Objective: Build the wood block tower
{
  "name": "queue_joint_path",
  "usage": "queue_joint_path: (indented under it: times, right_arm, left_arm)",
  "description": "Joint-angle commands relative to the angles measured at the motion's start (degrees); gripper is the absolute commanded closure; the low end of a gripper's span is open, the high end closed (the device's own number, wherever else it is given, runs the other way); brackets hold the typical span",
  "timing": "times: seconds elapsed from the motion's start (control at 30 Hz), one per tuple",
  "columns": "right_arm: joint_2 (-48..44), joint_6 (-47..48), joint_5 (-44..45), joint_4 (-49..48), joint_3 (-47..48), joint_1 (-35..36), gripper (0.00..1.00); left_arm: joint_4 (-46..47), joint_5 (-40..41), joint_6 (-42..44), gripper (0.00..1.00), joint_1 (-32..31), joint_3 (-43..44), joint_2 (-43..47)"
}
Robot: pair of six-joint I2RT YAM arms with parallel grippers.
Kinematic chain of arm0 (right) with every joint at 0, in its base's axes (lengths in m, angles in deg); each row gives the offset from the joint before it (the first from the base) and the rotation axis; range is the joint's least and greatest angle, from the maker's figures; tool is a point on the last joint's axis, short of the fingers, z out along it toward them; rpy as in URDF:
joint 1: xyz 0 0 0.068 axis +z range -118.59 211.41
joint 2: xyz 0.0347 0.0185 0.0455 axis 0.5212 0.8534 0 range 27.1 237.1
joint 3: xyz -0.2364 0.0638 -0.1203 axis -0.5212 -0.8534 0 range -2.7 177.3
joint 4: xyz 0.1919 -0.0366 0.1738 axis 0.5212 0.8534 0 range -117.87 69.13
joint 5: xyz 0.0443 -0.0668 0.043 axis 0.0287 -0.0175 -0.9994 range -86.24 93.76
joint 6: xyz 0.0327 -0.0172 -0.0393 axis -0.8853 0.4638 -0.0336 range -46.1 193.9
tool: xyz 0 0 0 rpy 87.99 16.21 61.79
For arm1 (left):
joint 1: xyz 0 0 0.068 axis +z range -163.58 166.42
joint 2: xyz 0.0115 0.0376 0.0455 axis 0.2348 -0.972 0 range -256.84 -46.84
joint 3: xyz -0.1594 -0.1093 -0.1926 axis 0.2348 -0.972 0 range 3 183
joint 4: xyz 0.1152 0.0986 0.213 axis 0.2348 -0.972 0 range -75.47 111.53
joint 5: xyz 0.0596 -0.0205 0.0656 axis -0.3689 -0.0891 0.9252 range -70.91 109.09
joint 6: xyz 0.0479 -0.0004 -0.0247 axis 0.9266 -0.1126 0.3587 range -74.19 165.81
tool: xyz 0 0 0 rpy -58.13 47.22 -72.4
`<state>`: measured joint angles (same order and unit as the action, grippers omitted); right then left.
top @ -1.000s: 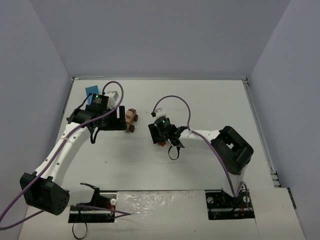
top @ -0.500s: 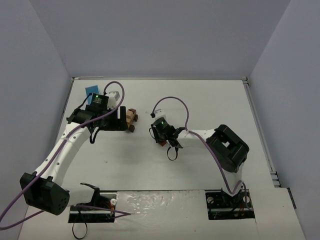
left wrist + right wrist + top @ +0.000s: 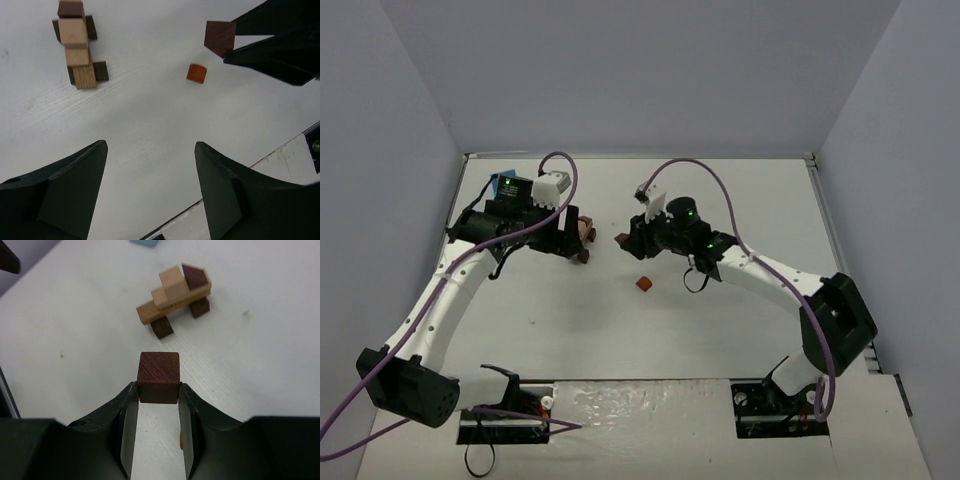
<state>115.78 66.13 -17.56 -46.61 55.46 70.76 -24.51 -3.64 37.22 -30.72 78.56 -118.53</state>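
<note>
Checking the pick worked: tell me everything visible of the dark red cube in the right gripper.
The dark red cube is a small wooden block with fine grain and crisp edges. The right gripper pinches its two side faces, holding it level, apparently clear of the white table. Nothing else touches it; the tower stands apart beyond.

Overhead, the left pincer (image 3: 567, 238) hides part of the tower (image 3: 585, 230); the blue box (image 3: 145, 242) is cropped.
</note>
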Motion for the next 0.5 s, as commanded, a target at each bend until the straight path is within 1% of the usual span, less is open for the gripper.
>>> queue_joint_path:
  times: [0.0, 0.03, 0.1, 0.13, 0.23, 0.3, 0.37, 0.47]
  right_arm:
    - [-5.7, 1.86, -24.71, -3.59, 5.22, -6.18, 1.0]
    - [-6.39, 1.76, -29.41, -3.59, 6.19, -7.36, 1.0]
    - [-6.93, 1.53, -34.08, -3.59, 7.35, -8.17, 1.0]
    - [-7.3, 1.32, -38.63, -3.59, 9.09, -8.63, 1.0]
    - [-7.38, 0.54, -45.16, -3.65, 11.83, -9.12, 1.0]
    - [-7.38, -0.06, -48.13, -3.68, 13.21, -9.2, 1.0]
    - [-7.67, -0.5, -49.37, -3.68, 14.02, -9.29, 1.0]
    - [-8.37, -0.82, -50.06, -3.76, 14.79, -9.29, 1.0]
  left_arm:
    - [4.3, -10.8, 7.28, 0.33, 0.44, 8.1, 1.4]
    - [4.47, -13.19, 8.59, 0.33, 0.44, 9.56, 1.47]
    - [4.47, -17.76, 10.35, 0.33, 0.44, 11.49, 1.61]
    - [4.48, -21.21, 12.29, 0.33, 0.44, 12.65, 1.72]
    - [4.5, -29.17, 13.5, 0.32, 0.44, 14.85, 1.46]
    - [4.62, -34.04, 13.98, 0.32, 0.44, 15.75, 1.16]
    - [4.57, -37.07, 14.21, 0.32, 0.44, 16.01, 0.76]
    - [4.57, -38.25, 14.29, 0.32, 0.44, 15.71, 0.53]
